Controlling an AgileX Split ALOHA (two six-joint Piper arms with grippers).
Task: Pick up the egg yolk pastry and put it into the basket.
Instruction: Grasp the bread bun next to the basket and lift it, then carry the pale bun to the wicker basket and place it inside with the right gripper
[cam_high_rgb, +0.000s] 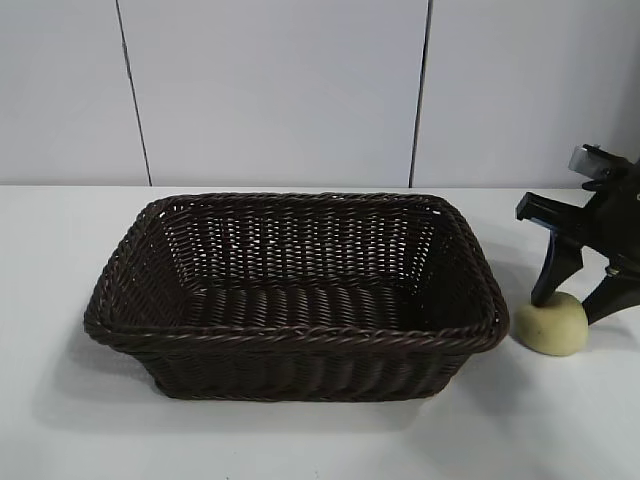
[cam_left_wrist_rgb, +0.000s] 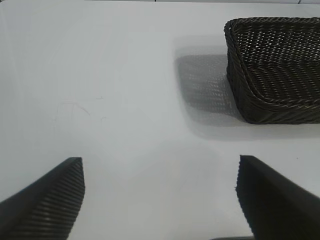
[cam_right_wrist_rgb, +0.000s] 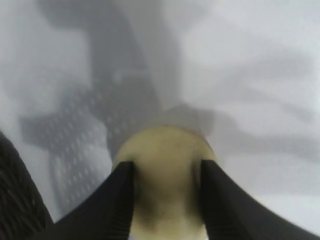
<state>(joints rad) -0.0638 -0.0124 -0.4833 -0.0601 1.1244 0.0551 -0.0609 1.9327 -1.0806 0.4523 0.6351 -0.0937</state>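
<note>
The pastry (cam_high_rgb: 550, 323) sits dome up on the white table (cam_high_rgb: 300, 440), flat side down, near the table's right edge in the exterior view and just beside the basket's (cam_high_rgb: 295, 300) right front corner. It is round, so no long axis shows.

The right gripper (cam_high_rgb: 582, 300) points steeply down over it. In the right wrist view its two fingers (cam_right_wrist_rgb: 112, 205) press against opposite sides of the pastry (cam_right_wrist_rgb: 167, 175), so the claw has narrowed onto it and grips it, with the pastry resting on the table.

The basket lies with its long axis running across the table, parallel to the front edge, its opening facing up and its sides sloping outward to a braided rim. The rim at the right front corner stands higher than the pastry's top. A narrow strip of bare table separates the two.

Open table lies in front of the basket and to its left. The left gripper (cam_left_wrist_rgb: 160, 200) hovers there with its jaws wide apart and nothing between them, well apart from the basket (cam_left_wrist_rgb: 275, 70).
</note>
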